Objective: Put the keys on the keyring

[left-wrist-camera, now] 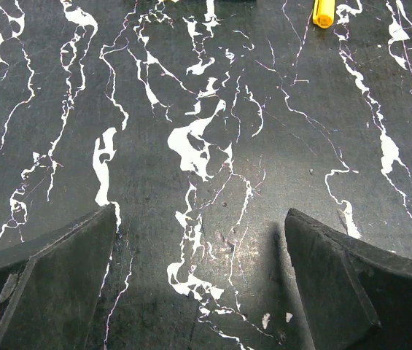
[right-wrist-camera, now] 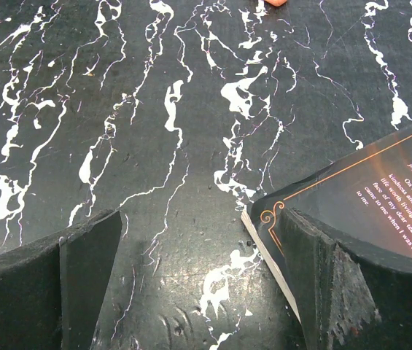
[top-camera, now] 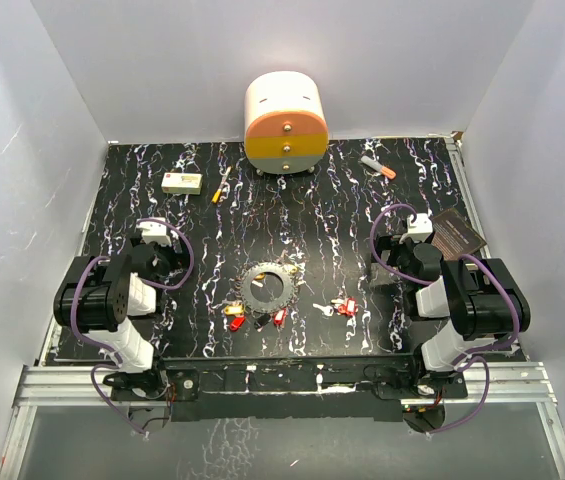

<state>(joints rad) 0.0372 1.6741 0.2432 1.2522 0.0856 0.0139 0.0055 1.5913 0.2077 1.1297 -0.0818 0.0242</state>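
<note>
Grey-silver, the keyring [top-camera: 266,285] lies flat on the black marbled desk [top-camera: 312,215], between the two arms. The keys [top-camera: 279,317] lie loose just nearer the arm bases, with a few more to its right. The left jaws and right jaws stand spread wide and hold nothing. A dark book [right-wrist-camera: 381,189] lies just beside the right jaws.

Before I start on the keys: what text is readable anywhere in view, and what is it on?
On the book, right wrist view, lines cut off by the frame:
" gentleness"
"face of my dear teacher"
"from me when my ch"
"to me."
On the white box, top view: print too small to read.
No other text seen.
</note>
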